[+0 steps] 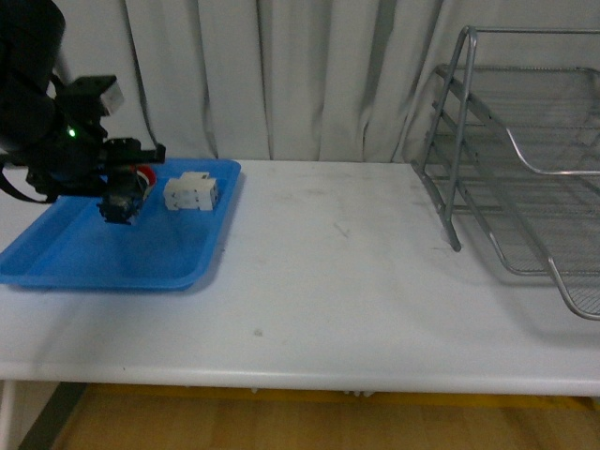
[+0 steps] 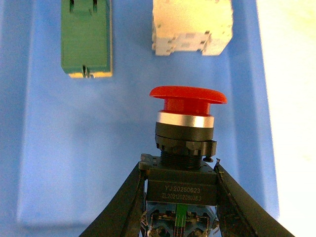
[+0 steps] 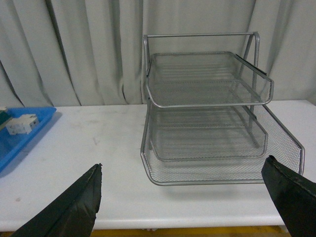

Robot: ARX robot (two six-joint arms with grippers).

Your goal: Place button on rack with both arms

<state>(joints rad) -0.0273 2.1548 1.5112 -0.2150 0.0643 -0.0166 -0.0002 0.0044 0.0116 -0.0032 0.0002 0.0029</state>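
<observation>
My left gripper [image 2: 180, 170] is shut on the button [image 2: 185, 143], its two black fingers clamping the black body while the red mushroom cap points away from the wrist. In the front view that gripper [image 1: 119, 208] hangs just above the blue tray [image 1: 112, 253] at the table's left, the button's red cap [image 1: 143, 175] barely showing. The silver three-tier wire rack [image 1: 525, 178] stands at the far right of the table. My right gripper [image 3: 182, 170] is open and holds nothing; it faces the rack [image 3: 207, 123] from the front, apart from it.
A green rectangular block [image 2: 86, 39] and a white blocky component [image 2: 191, 27] lie in the blue tray beyond the button; the white one [image 1: 191, 192] also shows from the front. Bare white tabletop [image 1: 337, 272] stretches between tray and rack. Grey curtains hang behind.
</observation>
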